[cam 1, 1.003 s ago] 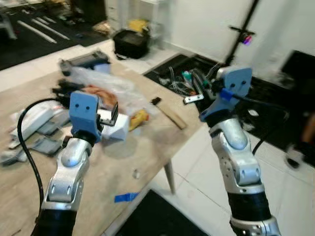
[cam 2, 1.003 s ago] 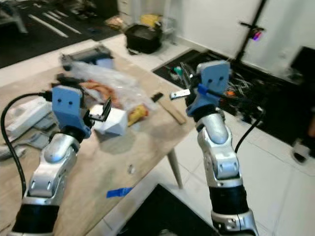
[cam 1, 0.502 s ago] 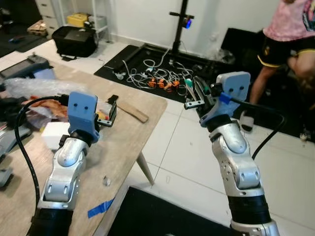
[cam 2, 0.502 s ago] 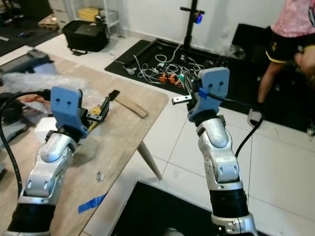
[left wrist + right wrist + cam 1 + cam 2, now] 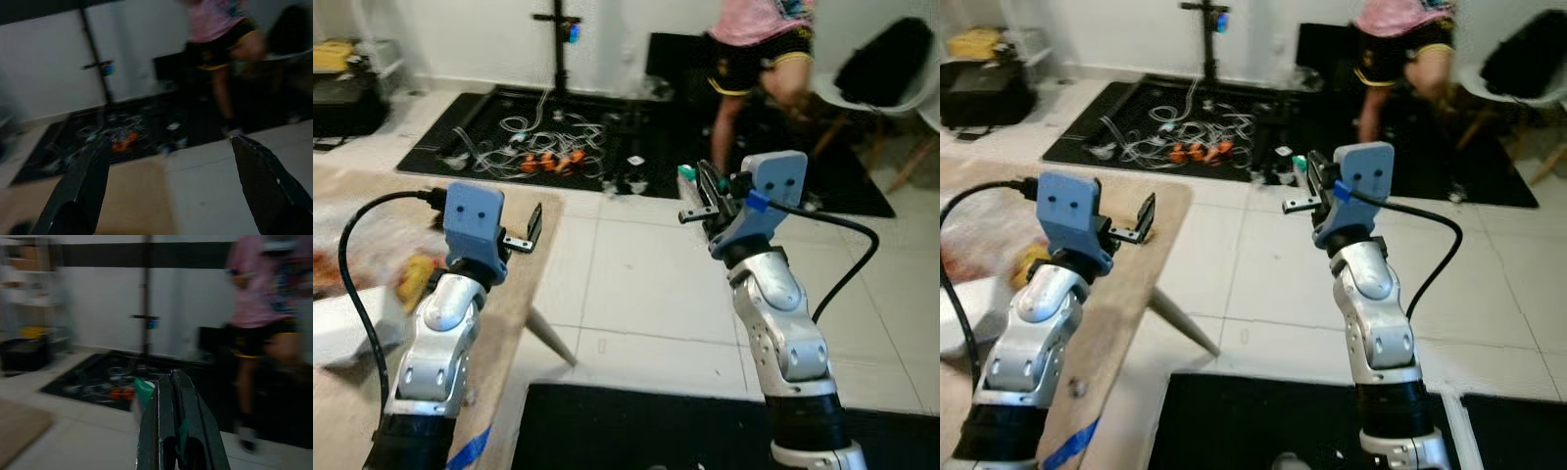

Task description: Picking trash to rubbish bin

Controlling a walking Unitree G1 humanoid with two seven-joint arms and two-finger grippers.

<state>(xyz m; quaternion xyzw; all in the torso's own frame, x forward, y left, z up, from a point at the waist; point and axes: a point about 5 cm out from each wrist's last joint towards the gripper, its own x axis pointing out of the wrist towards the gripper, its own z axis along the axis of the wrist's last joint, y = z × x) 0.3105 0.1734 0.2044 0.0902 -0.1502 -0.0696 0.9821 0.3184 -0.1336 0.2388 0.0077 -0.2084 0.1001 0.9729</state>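
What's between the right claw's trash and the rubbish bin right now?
Can't judge: I see no bin. The right claw is shut on a green-and-white piece of trash, held above white floor tiles. Ahead are a black mat with tangled cables and a person.

My two head cameras look forward and down from above both raised arms, taking in the wooden table's (image 5: 524,294) corner on my left and white floor tiles running out to the black mat (image 5: 509,147) strewn with cables. Each wrist camera looks level along its own fingers, low and far closer to the floor, toward that same mat. All four views share the mat, the black stand (image 5: 1206,39) behind it and a person (image 5: 259,318) beside it.
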